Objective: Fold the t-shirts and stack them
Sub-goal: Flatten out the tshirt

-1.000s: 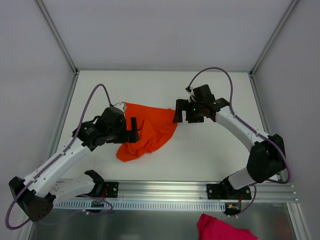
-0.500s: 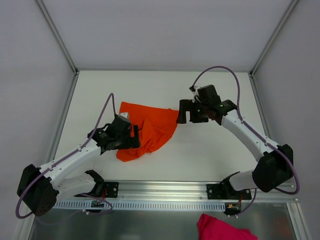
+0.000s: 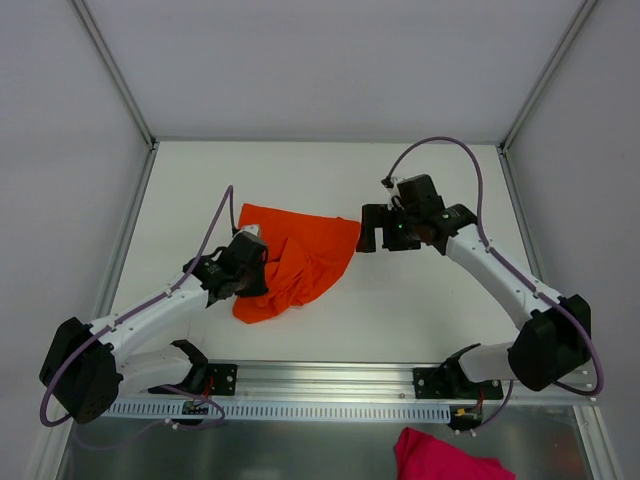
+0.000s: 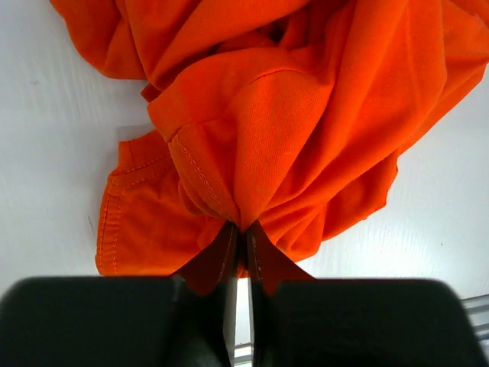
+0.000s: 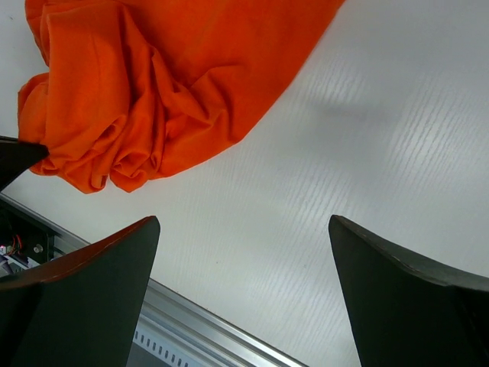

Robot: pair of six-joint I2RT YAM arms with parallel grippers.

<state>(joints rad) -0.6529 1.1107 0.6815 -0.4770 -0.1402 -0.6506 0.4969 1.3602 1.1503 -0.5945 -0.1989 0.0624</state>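
The left gripper (image 4: 239, 233) is closed to a narrow slit on a thick, bunched fold of the orange t-shirt (image 4: 306, 115), with a stitched hem seen at 11 o'clock of the jaws. Several layers appear to be pinched at once, so a lift made from here is likely to raise the garment as a clump rather than open it flat; a bite taken so near the fingertips may also be lost under the cloth's own weight. The right gripper (image 5: 243, 225) is held wide apart over bare table (image 5: 367, 138), with nothing between its fingers; unless a second corner is taken by it, the shirt can only be dragged from one point, and may be twisted further or pulled toward the rail (image 3: 400, 372) at 6 o'clock of the top view.

Seen from above, the t-shirt is spread from the left gripper toward 1 o'clock, crumpled at the near side and flatter at the far edge; its right corner is found just beside the right gripper, at that gripper's 9 o'clock, though contact cannot be told. A magenta cloth (image 3: 440, 458) is seen well apart, beyond the rail at 5 o'clock.
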